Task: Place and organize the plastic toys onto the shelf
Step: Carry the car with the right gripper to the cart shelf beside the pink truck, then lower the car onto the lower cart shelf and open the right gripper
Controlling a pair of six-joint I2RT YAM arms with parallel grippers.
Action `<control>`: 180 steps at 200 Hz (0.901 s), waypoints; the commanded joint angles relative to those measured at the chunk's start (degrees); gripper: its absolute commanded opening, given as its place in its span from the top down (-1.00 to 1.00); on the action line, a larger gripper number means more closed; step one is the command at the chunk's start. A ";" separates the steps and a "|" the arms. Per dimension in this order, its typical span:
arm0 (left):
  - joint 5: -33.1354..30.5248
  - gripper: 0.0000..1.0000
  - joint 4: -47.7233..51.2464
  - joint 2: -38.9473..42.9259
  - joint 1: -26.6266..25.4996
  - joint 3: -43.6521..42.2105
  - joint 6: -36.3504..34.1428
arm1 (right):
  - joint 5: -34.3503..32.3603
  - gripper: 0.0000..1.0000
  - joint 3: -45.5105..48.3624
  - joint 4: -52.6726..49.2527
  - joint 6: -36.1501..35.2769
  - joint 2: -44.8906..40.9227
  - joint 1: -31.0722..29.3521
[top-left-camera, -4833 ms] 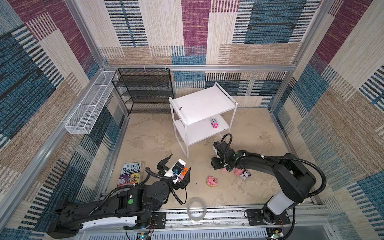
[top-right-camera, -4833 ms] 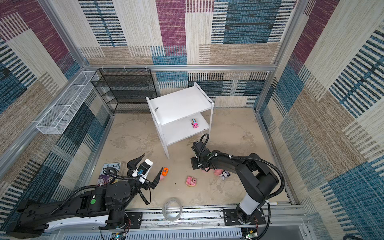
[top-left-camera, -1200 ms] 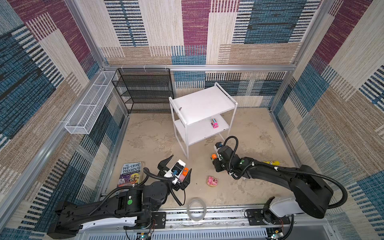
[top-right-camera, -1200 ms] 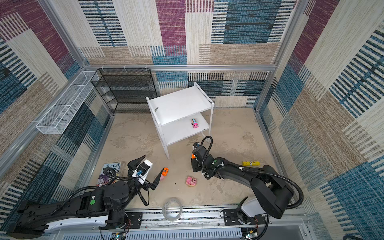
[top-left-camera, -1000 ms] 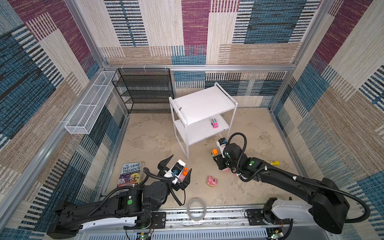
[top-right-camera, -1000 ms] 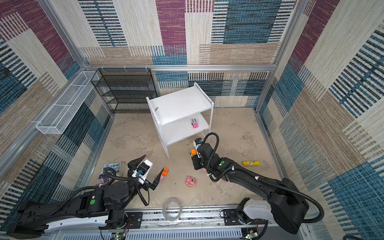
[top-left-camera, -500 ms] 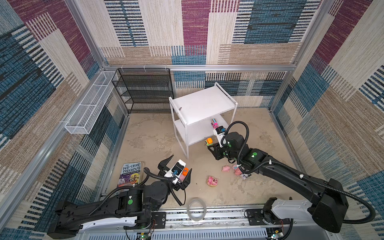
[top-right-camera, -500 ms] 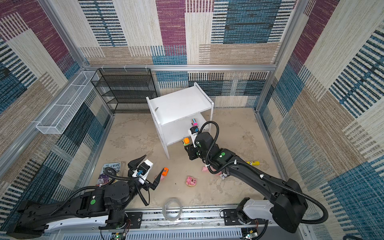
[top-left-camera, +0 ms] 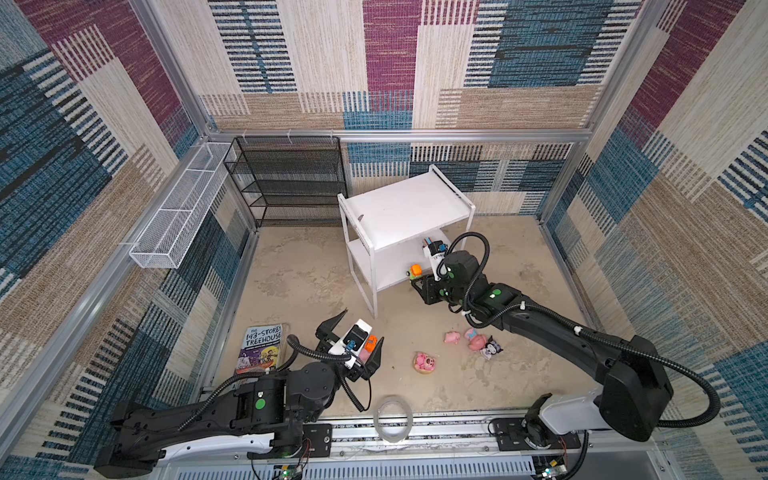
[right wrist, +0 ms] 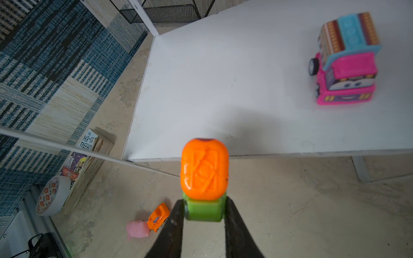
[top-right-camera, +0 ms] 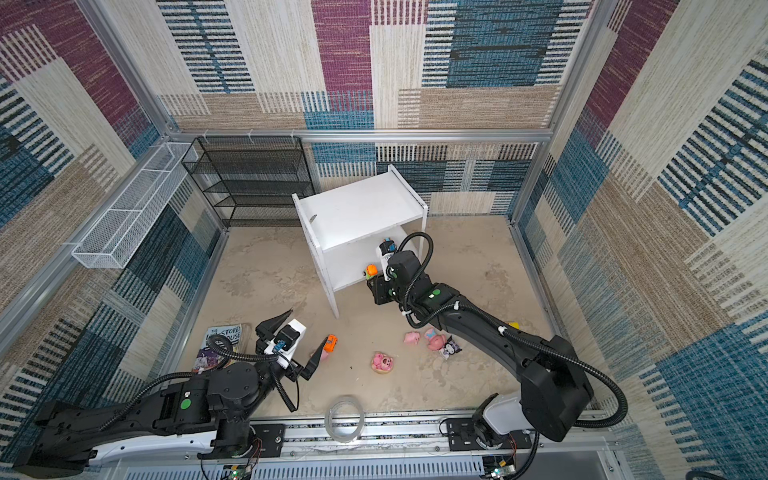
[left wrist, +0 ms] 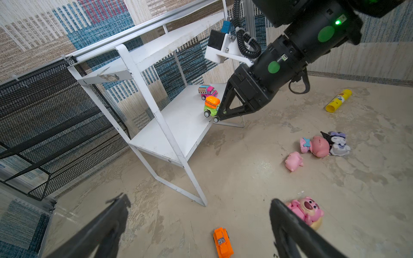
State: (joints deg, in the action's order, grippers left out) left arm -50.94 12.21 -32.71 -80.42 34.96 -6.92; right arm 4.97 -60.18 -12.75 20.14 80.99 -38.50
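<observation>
My right gripper (right wrist: 203,210) is shut on the green-orange car (right wrist: 204,174), which it holds at the front edge of the white shelf's (top-left-camera: 405,208) lower board (left wrist: 178,125). I cannot tell whether its wheels touch the board. The pink-multicolour car (left wrist: 207,91) stands further back on that board. My left gripper (left wrist: 199,201) hangs open above the orange car (left wrist: 222,242) on the floor, with a pink pig (right wrist: 136,229) beside that car. A pink bear (top-left-camera: 426,363), another pig (top-left-camera: 451,337), a pink figure (top-left-camera: 476,340) and a black-white figure (top-left-camera: 490,348) lie on the floor.
A black mesh rack (top-left-camera: 291,183) stands behind the shelf on its left, and a white wire basket (top-left-camera: 178,212) hangs on the left wall. A purple book (top-left-camera: 262,347) and a tape roll (top-left-camera: 392,419) lie near the front. A yellow tube (left wrist: 338,100) lies at the right.
My right gripper has lifted the green-orange car off the floor and carried it back to the shelf's lower board. The left arm has not moved.
</observation>
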 commanded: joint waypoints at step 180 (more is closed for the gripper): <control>-1.00 -0.98 -3.50 1.10 0.05 -1.06 -1.34 | -3.09 0.53 -11.24 -2.07 9.26 10.67 2.77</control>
State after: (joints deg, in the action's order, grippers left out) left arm -51.00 10.44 -31.68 -80.42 34.06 -7.55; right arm 3.81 -70.39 -14.57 26.76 91.11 -35.81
